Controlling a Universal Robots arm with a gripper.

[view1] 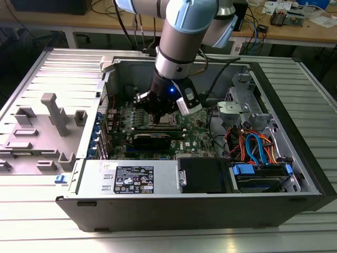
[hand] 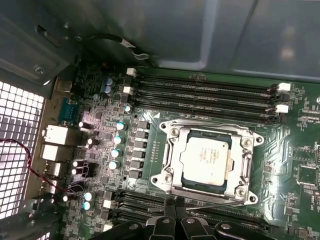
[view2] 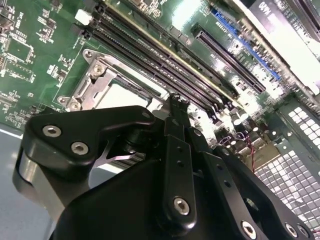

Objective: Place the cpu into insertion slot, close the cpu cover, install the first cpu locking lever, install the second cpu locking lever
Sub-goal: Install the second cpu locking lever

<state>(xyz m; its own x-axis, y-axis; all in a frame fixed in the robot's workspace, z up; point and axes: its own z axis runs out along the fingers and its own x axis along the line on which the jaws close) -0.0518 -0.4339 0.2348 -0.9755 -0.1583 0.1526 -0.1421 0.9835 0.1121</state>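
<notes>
In the first wrist view the cpu (hand: 206,159) lies flat in the insertion slot (hand: 161,179) on the green board. The cpu cover (hand: 210,131) is down around it as a silvery frame. A thin locking lever (hand: 225,202) runs along the socket edge nearest my gripper (hand: 175,204). The two black fingertips are pressed together right at that edge, with nothing visibly between them. In the second wrist view the fingers (view2: 177,107) stand just beside the cpu (view2: 125,95). From the exterior view my gripper (view1: 158,112) is low inside the case, over the socket (view1: 167,121).
Long black memory slots (hand: 205,92) flank the socket on both sides. The case wall (hand: 200,30), the silver-grey power supply (view1: 202,174) and a drive cage with orange and blue cables (view1: 255,147) surround the board. A grey tray with upright holder blocks lies at the exterior view's left.
</notes>
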